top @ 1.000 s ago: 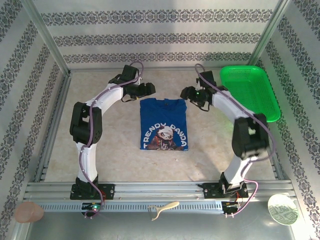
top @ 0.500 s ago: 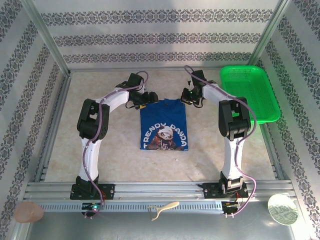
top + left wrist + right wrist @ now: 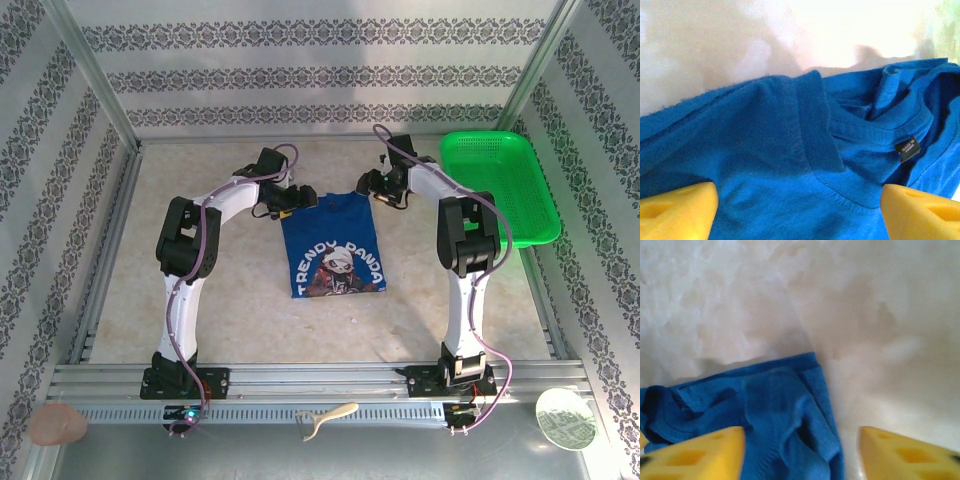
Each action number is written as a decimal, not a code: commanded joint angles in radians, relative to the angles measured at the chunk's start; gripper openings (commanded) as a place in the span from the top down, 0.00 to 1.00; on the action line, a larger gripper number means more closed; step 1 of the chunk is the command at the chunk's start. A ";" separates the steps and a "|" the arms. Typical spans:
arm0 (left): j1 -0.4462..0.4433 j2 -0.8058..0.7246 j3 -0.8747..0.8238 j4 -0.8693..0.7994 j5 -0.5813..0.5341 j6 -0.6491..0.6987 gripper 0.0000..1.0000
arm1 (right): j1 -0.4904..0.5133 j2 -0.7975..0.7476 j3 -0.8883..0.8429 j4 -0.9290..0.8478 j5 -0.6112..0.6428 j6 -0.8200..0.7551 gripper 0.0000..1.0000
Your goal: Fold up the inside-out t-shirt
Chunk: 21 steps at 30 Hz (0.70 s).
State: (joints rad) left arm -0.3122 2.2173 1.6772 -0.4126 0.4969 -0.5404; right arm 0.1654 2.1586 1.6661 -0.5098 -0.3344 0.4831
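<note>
The inside-out t-shirt [image 3: 335, 245] is royal blue and lies folded into a rectangle mid-table, with a panda print and white lettering facing up. My left gripper [image 3: 296, 203] is at its far left corner, open. In the left wrist view the yellow fingertips [image 3: 677, 210] stand wide apart over the collar [image 3: 820, 130], near a small black tag [image 3: 906, 148]. My right gripper [image 3: 372, 186] is at the shirt's far right corner, open. In the right wrist view its fingertips [image 3: 695, 455] straddle a bunched blue cloth corner [image 3: 790, 405].
A green mesh basket [image 3: 500, 185] stands at the far right, close to the right arm. Patterned walls and metal posts enclose the table. Beyond the near rail [image 3: 320, 380] lie a pink lump [image 3: 57, 425], a cream tool [image 3: 328, 418] and a white plate [image 3: 566, 420].
Both arms have folded in closer to the shirt's far edge. The shirt has shifted and turned slightly, its near edge moving right. The right gripper's jaws stand open over the corner.
</note>
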 commanded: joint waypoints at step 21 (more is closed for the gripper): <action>0.096 -0.075 -0.075 -0.011 -0.052 0.011 0.01 | -0.073 -0.088 -0.185 0.158 -0.138 0.007 0.18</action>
State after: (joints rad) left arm -0.2066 2.1120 1.6112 -0.4160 0.4370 -0.5217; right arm 0.0795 2.0430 1.4738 -0.3592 -0.4240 0.4950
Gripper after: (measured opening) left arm 0.994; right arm 0.819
